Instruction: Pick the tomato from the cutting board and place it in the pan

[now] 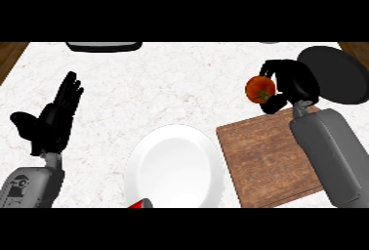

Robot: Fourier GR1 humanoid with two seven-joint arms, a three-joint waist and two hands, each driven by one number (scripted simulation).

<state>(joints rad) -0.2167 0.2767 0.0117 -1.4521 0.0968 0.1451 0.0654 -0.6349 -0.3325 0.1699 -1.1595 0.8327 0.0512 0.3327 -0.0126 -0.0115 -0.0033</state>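
My right hand (292,83) is curled round a red tomato (258,89) with a green stem, holding it above the counter just past the far edge of the wooden cutting board (270,161). The dark round pan (333,74) lies to the right of the hand, partly hidden behind it. At the left of the head view, my left hand (54,119) rests open with its fingers up.
A white plate (175,168) sits left of the cutting board. A small red object (141,204) shows at the plate's near edge. A dark grey object (103,46) lies at the counter's far edge. Wooden floor shows at both far corners.
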